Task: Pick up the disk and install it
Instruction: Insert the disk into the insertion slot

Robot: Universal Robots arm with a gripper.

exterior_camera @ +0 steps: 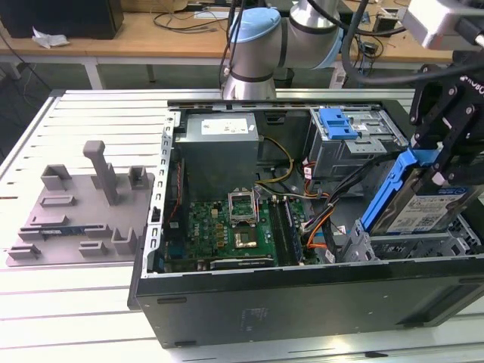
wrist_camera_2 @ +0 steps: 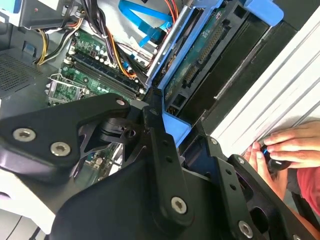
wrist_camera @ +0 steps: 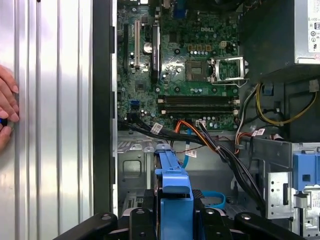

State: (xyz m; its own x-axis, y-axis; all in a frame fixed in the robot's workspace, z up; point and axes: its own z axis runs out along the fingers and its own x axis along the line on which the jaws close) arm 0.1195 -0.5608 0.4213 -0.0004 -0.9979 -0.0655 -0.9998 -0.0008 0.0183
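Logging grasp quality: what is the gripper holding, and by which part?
The gripper holds the silver hard drive by the upper end of its blue plastic bracket.

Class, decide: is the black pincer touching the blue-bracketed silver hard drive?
Touching. In the exterior view the black pincer grips the silver hard drive by its blue plastic bracket.
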